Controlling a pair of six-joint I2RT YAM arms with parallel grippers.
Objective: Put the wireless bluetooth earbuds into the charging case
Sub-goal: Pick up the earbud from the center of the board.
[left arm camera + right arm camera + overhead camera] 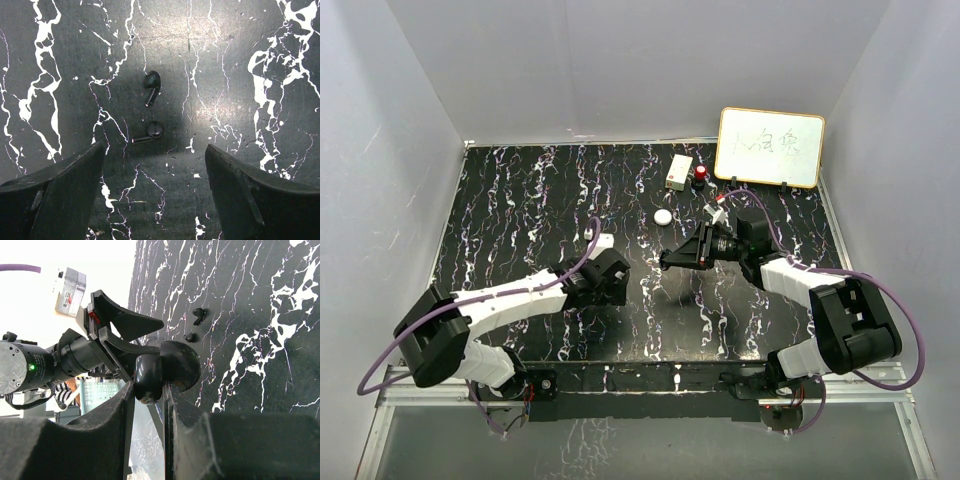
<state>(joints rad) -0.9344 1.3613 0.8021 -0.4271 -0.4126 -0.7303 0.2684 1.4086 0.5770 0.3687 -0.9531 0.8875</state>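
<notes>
Left wrist camera is looking straight down at the black marbled worktop (pixel 240 45), and a tiny black pair lies loose on it. The far earbud (pixel 152 84) has its stem angled back toward the camera. The near earbud (pixel 152 131) sits just beyond the fingertips with its stem pointing left. They are near each other but not touching. The left gripper (pixel 155 152) hangs over them with its jaws spread wide, nothing between them and nothing touched. Its dark fingers (pixel 60 195) fill the bottom corners, and the near earbud lies roughly on the line midway between them.

Over to the right wrist view: the right gripper (pixel 148 395) is clamped tight on the charging case (pixel 181 365), a round black shell standing open. Its lid (pixel 148 371) is pinched between the two fingers and the domed half bulges out to one side. Past the case both earbuds show as small black specks on the worktop, well clear of it, with the left arm's open fingers reaching in beside them.

From the top view the two grippers face each other mid-worktop, close together but apart, the left one low and the right one angled in from the right. Behind them a small white puck (pixel 663 216) sits alone. Farther back are a white box (pixel 678 171), a red-capped item (pixel 701 176) just beside it and a whiteboard (pixel 770 147) propped at the back right.
</notes>
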